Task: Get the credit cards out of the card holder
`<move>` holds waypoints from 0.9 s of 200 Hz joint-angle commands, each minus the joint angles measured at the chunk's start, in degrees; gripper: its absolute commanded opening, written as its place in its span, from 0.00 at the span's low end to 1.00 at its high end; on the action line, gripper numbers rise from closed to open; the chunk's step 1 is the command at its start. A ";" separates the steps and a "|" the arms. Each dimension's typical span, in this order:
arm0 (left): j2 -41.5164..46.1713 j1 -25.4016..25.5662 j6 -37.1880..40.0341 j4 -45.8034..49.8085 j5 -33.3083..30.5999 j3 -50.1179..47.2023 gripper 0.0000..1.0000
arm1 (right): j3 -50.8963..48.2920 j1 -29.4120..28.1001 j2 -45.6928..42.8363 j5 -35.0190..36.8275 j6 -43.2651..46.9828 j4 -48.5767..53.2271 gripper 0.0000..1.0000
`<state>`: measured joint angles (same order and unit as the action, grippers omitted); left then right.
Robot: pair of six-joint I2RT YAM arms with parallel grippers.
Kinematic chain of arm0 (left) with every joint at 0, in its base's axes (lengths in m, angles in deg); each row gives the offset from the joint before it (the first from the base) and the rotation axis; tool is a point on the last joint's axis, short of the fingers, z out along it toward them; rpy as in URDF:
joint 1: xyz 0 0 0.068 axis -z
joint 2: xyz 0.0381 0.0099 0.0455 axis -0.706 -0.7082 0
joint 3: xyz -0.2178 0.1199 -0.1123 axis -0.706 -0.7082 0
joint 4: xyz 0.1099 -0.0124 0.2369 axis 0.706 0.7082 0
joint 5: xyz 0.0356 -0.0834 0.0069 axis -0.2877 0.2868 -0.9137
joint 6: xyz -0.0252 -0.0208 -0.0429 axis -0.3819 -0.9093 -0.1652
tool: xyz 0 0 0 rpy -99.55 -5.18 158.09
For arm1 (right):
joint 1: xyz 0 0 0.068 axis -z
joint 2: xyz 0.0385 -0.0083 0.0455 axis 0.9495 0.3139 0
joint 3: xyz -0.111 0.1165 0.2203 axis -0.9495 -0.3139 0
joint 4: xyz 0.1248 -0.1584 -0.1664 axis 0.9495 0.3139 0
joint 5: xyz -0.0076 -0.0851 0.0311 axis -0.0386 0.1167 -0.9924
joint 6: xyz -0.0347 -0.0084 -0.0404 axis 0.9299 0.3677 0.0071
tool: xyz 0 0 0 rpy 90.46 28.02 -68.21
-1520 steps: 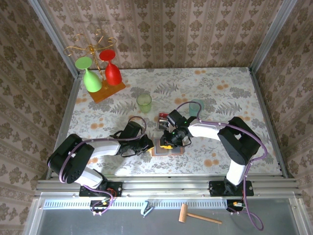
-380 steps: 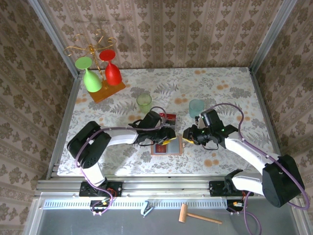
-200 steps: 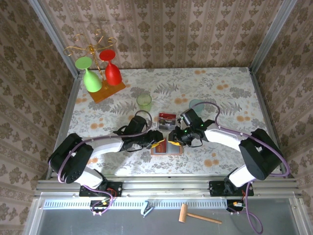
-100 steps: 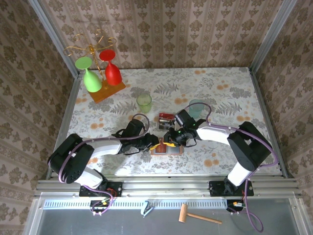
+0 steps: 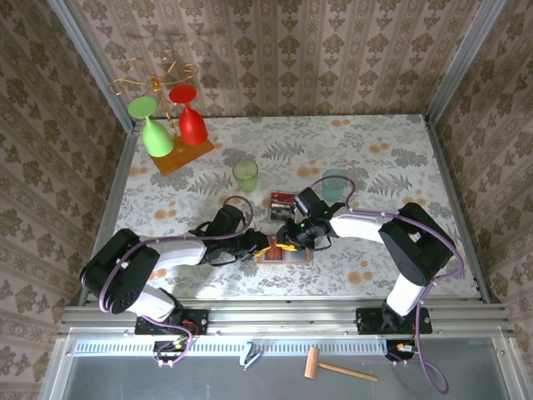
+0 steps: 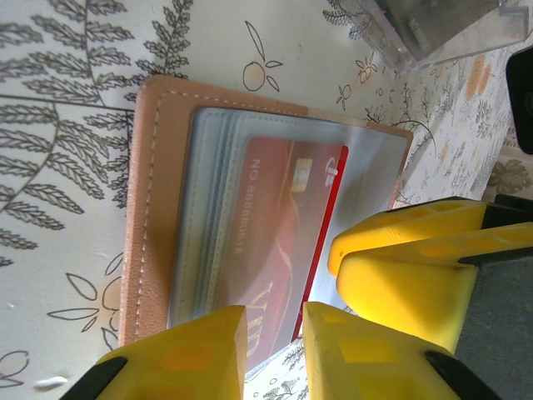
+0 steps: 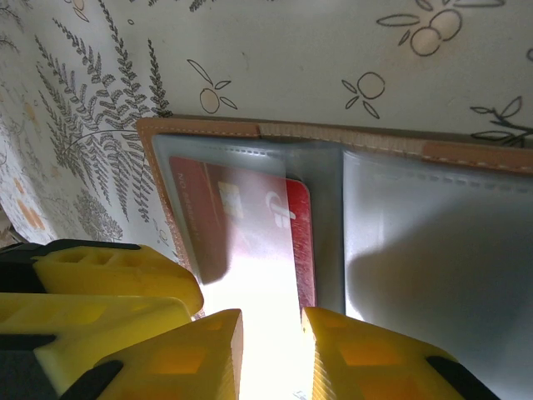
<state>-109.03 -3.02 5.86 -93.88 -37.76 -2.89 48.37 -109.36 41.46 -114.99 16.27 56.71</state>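
Left gripper [image 6: 273,346]: yellow fingers a narrow gap apart, pointing down at the near edge of the open wallet. The corner of a red card shows in the gap. I cannot tell whether the tips press on it.

Right gripper [image 7: 271,350]: yellow fingers also a narrow gap apart, over the same wallet from the other side. Bright glare fills the gap, so contact cannot be judged.

Red card [image 6: 279,242]: lies in a wallet pocket, mostly under a cloudy clear sleeve. A bare red strip shows along the edge nearest the fold, running towards both pairs of fingers.

Card holder [image 5: 298,254]: salmon-pink, opened flat on the floral table [image 5: 400,158], near the front edge, beneath both grippers.

In the way: the two grippers crowd just beside each other over the wallet's middle. The sleeve covers most of the card.

Loose cards [image 5: 283,199]: a small red and silvery pile just behind the wallet, apart from it.

Cups: a green cup [image 5: 245,175] behind and left of the pile, and a pale blue cup [image 5: 335,183] behind and right, near the right arm.

Far left corner: a glass rack [image 5: 179,154] with an orange base, holding a green glass [image 5: 152,132] and a red glass [image 5: 191,123] upside down, well apart from the wallet.

Below the table edge: a wooden mallet [image 5: 333,367].
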 commanded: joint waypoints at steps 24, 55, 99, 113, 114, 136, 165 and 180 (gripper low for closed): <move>0.96 -0.43 -0.04 -0.72 -0.53 -0.76 0.25 | 1.68 -0.50 1.22 -0.36 -0.40 -0.78 0.25; 0.91 -0.48 0.05 -0.63 -0.48 -0.83 0.24 | 1.74 -0.63 1.56 -0.67 -0.42 -1.07 0.23; 0.80 -0.50 0.05 -0.67 -0.56 -0.78 0.24 | 2.21 -0.58 2.18 -1.05 -0.25 -1.06 0.19; 0.76 -0.58 -0.01 -0.66 -0.49 -0.75 0.24 | 2.30 -0.58 2.41 -1.08 -0.08 -0.98 0.19; 0.78 -0.58 0.02 -0.62 -0.48 -0.76 0.24 | 2.30 -0.58 2.43 -1.07 -0.08 -0.96 0.19; 0.73 -0.50 0.05 -0.70 -0.48 -0.71 0.24 | 2.30 -0.58 2.65 -0.91 0.03 -0.66 0.20; 0.72 -0.66 0.05 -0.65 -0.39 -0.76 0.24 | 2.27 -0.58 3.00 -0.63 0.26 -0.30 0.22; 0.62 -0.62 0.05 -0.68 -0.39 -0.76 0.24 | 2.44 -0.58 2.97 -0.18 0.77 0.67 0.23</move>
<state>-109.03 -3.06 5.86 -93.90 -37.74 -2.91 49.27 -109.49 43.21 -115.42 16.32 55.84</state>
